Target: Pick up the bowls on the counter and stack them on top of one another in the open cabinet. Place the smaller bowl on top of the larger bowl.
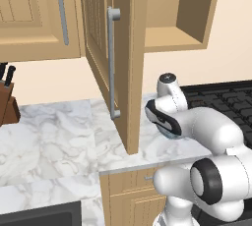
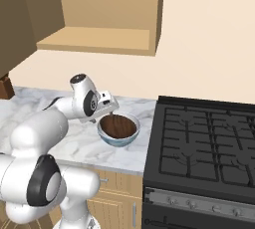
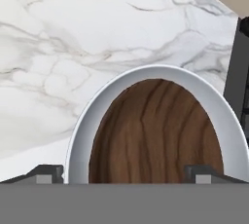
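The smaller bowl, dark brown with a wood grain, sits nested inside the larger bowl, white with pale blue outside. Both stand on the counter just left of the stove. In the hand view the smaller bowl lies inside the white rim of the larger bowl. My gripper hovers over the bowls' left rim, open, its fingertips spread wide with nothing held between them. The open cabinet hangs above with a bare wooden shelf, and its door swings out toward me.
A black stove borders the bowls on the right. The open door with its grey bar handle juts over the counter. A closed wall cabinet and a knife block are at the left.
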You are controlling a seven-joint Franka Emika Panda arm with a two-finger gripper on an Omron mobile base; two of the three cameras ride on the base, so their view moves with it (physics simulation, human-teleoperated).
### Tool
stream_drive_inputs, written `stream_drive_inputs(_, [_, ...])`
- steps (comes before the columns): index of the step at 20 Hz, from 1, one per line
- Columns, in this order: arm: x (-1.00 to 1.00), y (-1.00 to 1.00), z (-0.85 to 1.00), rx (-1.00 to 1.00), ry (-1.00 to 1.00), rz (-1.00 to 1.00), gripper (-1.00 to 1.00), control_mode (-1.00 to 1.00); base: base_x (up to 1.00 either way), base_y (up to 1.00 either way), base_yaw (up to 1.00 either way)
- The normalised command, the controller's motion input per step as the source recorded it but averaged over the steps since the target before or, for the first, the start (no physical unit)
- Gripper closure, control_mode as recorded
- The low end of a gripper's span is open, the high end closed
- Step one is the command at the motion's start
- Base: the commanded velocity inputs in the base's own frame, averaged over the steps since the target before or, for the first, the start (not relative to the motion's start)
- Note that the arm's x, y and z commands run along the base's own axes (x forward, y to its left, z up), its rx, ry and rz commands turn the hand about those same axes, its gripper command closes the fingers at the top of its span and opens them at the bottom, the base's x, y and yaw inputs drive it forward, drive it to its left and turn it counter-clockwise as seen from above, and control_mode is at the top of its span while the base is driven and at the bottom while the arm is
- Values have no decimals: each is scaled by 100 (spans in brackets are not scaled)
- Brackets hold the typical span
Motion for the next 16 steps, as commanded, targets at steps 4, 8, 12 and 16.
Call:
stream_drive_inputs(4, [-13,1,-2,1,-1,0,-100,-100,0,0,0])
stream_drive_inputs(8, [-18,6,-6,0,-4,0,-100,-100,0,0,0])
stream_drive_inputs(12, [-15,11,-3,0,-4,0,-100,-100,0,0,0])
stream_drive_inputs(16, [-11,13,0,0,-3,0,-100,-100,0,0,0])
